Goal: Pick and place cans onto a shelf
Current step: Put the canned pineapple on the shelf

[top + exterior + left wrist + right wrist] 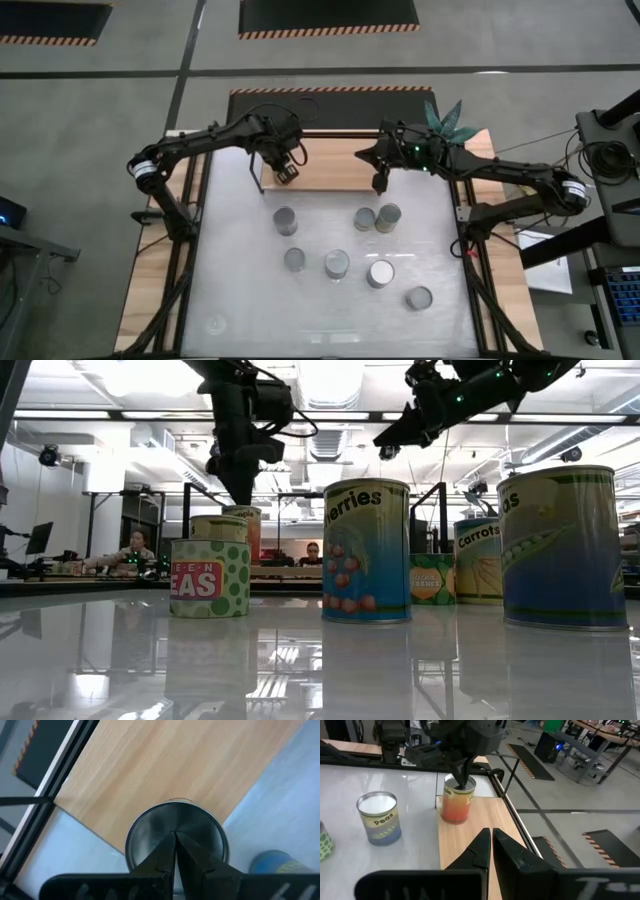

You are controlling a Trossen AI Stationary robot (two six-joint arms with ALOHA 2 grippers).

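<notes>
Seven small cylindrical tin cans with silvery lids stand scattered on the white tabletop, short of the light wooden shelf board. On that board's near-left edge stands an orange-labelled can, the left gripper directly above its lid, fingers together. Farther right, the right gripper hovers over the board, fingers together.

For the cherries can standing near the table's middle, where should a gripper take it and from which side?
Grip the cherries can across its round body near the lid, coming straight down from above: it stands upright, apart from neighbouring cans, leaving finger room either side.
</notes>
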